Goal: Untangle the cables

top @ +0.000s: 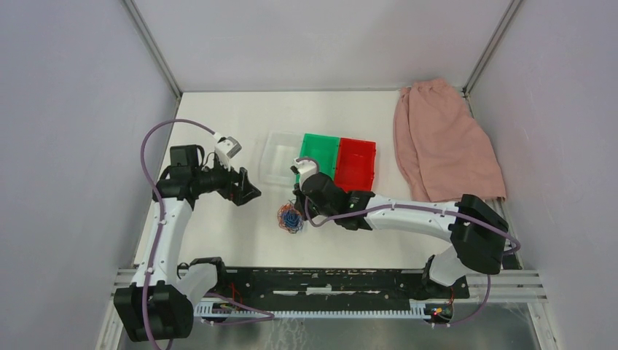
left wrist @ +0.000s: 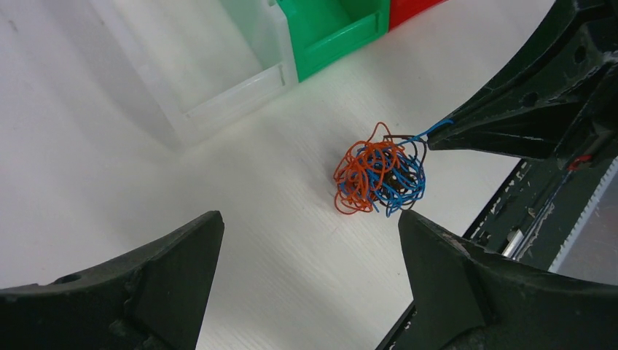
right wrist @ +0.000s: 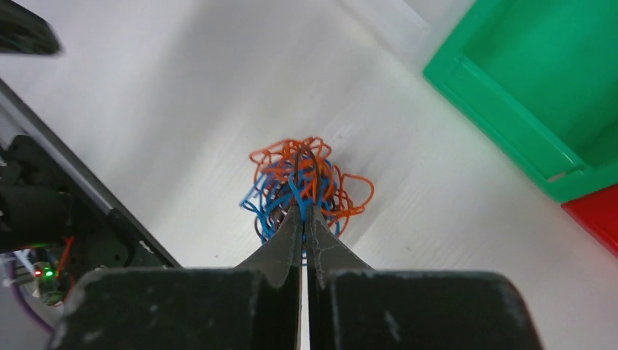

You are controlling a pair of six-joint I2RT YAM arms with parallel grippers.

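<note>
The cables (top: 290,218) are hanging as one round tangle of blue, orange-red and dark wires from my right pincer, above the white bench (top: 218,117), between my two arms, showing no long axis. My right pincer (right wrist: 302,210) is clamping shut on a blue strand at the tangle's edge, so that arm is nearer. My left pincer (left wrist: 310,226) is hovering wide open, apart, with the tangle hanging ahead of it. Three bins are standing beyond: one clear bin (top: 280,157), one green bin (top: 319,154), one red bin (top: 355,164).
</note>
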